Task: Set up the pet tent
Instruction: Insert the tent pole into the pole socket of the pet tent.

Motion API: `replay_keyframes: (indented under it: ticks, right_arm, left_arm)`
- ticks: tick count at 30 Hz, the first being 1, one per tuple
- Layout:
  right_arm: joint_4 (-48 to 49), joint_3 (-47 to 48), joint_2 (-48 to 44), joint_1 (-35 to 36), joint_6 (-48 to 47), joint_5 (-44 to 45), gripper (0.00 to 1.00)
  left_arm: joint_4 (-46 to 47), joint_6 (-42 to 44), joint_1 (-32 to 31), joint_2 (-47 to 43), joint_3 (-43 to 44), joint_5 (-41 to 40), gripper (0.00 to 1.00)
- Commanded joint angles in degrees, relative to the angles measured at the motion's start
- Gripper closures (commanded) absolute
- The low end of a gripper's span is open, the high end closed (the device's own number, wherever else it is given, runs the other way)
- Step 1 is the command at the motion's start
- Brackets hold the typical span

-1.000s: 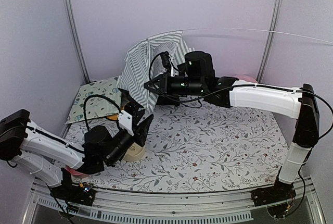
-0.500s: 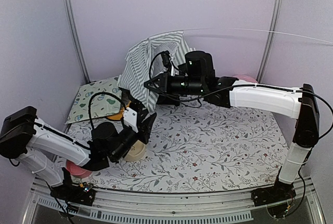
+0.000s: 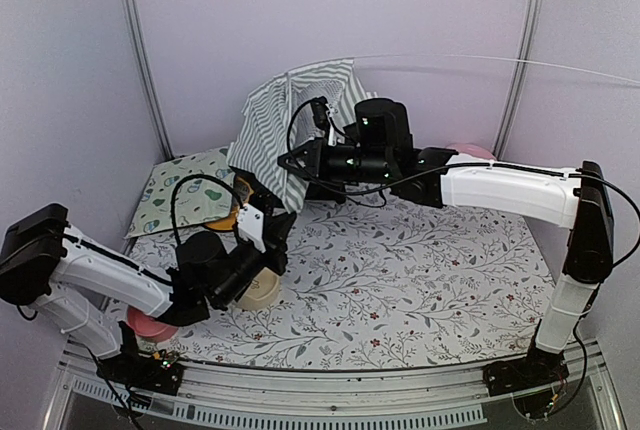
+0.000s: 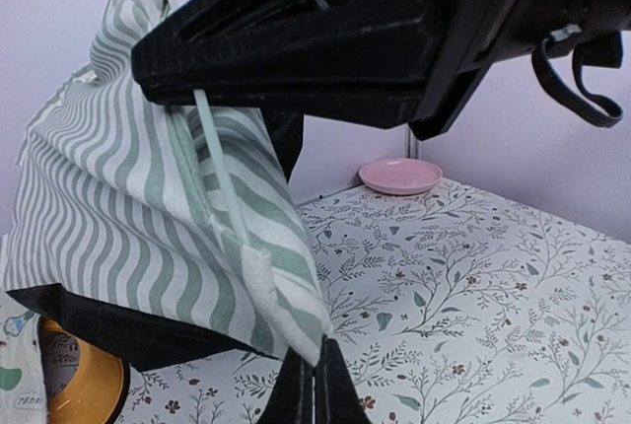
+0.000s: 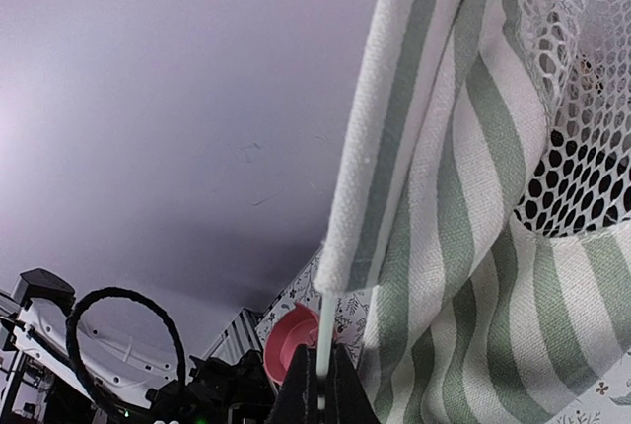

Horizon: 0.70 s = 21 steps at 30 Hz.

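My left gripper point(image 4: 315, 385) is shut tight on the lowest corner of the tent point(image 4: 118, 197); my right gripper point(image 5: 320, 389), higher up the tent, clamps its thin white pole point(image 5: 325, 330).

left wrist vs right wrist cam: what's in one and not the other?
Left wrist only: the right gripper seen from outside, shut on the thin white pole; a pink dish in the background; the left gripper shut at the bottom corner of the tent.
Right wrist only: the lace netting, a looped black cable, a pink bowl.
Both: the striped tent and the pole.
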Motion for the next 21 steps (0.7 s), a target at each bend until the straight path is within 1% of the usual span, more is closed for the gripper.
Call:
replay_keyframes:
  ticks: [1, 6, 12, 21]
  right_arm:
    - [1.8, -0.2, 0.6, -0.3, -3.5, 5.7, 1.0]
    - [0.9, -0.7, 0.4, -0.8, -4.9, 7.0, 1.0]
    - [-0.2, -0.8, 1.0, -0.8, -6.4, 8.8, 1.0]
    - [0.3, -0.8, 2.0, -0.7, -6.7, 8.2, 1.0]
  left_arm:
    - [-2.4, -0.6, -0.7, -2.5, 0.1, 0.8, 1.0]
    - [-4.6, -1.6, -0.8, -3.7, -0.3, 0.1, 1.0]
    - [-7.2, -1.1, -1.6, -3.7, 0.6, 1.9, 1.0]
    - [-9.6, 0.0, -3.0, -3.9, 1.4, 3.2, 1.0]
